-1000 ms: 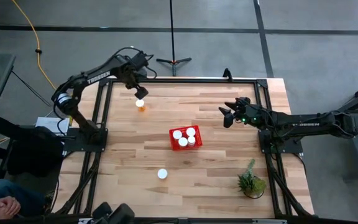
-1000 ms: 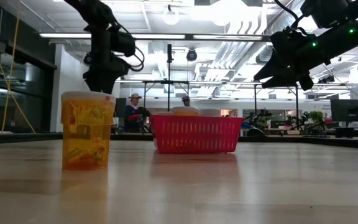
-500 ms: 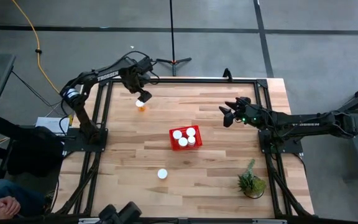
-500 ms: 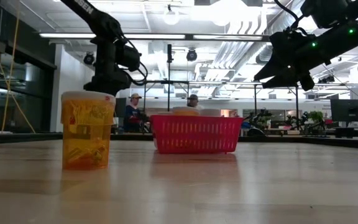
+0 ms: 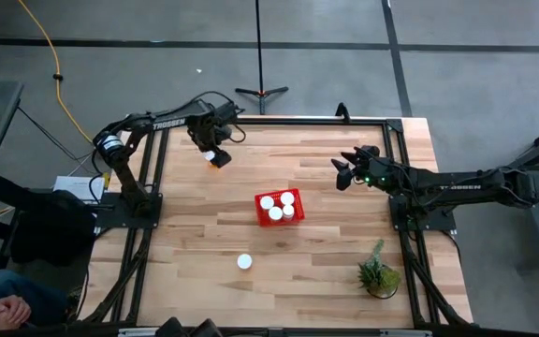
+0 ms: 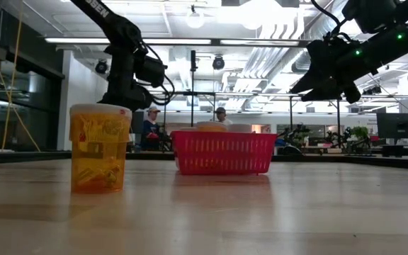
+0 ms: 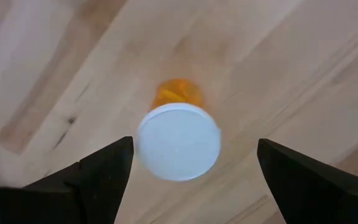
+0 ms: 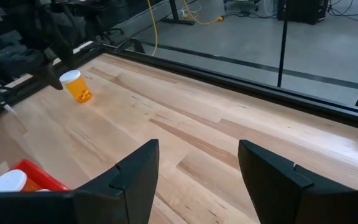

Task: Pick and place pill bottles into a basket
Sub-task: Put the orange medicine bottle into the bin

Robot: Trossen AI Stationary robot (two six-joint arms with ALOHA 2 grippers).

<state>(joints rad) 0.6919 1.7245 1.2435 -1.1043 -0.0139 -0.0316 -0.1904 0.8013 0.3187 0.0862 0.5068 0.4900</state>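
From overhead, my left hand hangs at the far left part of the table, its fingers spread wide apart and holding nothing. Directly beneath it stands a pill bottle, upright, its white cap facing straight up at the wrist camera, the orange body showing just behind the cap. The cap sits centred in the gap between the two dark fingers, so the bottle's long axis runs vertically, in line with a straight descent. I judge this arm is the one to take it; the other is well apart.

Nearer the front edge, a second pill bottle stands alone.

In the middle of the table sits the red basket, with white caps visible inside it.

Further right, my right hand hovers above the table, well away from any bottle, fingers parted and empty, waiting.

A small green plant stands at the front right corner.
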